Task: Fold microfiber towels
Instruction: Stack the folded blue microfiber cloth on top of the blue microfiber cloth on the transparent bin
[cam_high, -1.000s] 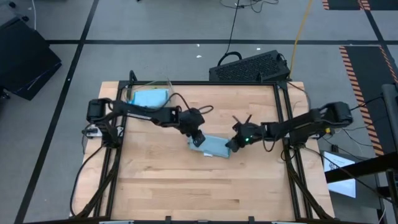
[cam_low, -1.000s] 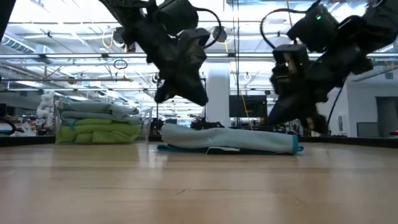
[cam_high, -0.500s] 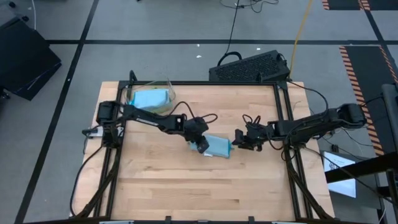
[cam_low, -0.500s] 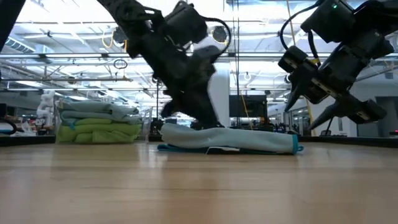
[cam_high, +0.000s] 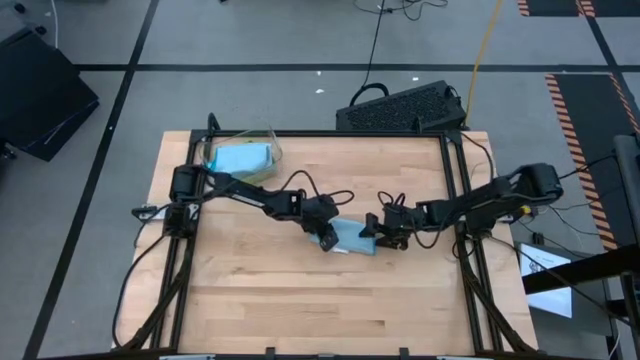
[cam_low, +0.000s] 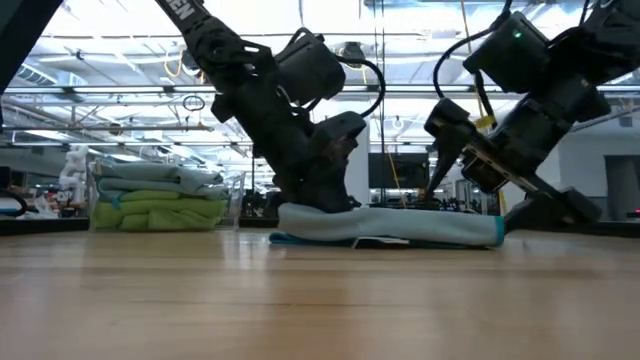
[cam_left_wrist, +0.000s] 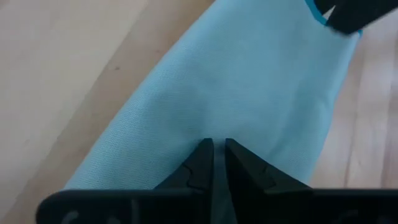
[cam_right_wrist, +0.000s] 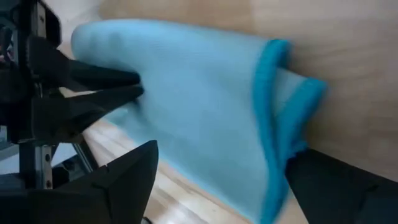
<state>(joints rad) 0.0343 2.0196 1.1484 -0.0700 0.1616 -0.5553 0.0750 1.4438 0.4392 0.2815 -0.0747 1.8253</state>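
A light blue microfiber towel (cam_high: 352, 238) lies folded into a flat oblong at the table's middle, resting on the wood (cam_low: 400, 225). My left gripper (cam_high: 322, 236) is shut and down on the towel's left end. My right gripper (cam_high: 378, 233) is open at the towel's right end. In the right wrist view its two fingers (cam_right_wrist: 124, 180) stand on either side of the towel's darker hemmed edge (cam_right_wrist: 273, 99). Whether they touch it cannot be told. My left gripper presses its shut fingertips (cam_left_wrist: 213, 152) down on the upper layer of the towel (cam_left_wrist: 249, 81) near its left end. It comes slanting down from the table's left (cam_low: 335, 200). The towel lies flat on the table under it.
A clear plastic bin (cam_high: 240, 155) at the far left corner holds a stack of folded blue and green towels (cam_low: 160, 195). Bare wood lies in front of the towel toward the near edge. The table's metal frame (cam_high: 455, 180) runs along its right side.
My right gripper has opened above the towel's right end, drawn off toward the right edge, then come back to that end. My left gripper has moved right and down onto the towel's left end. The towel has slid a little toward the right.
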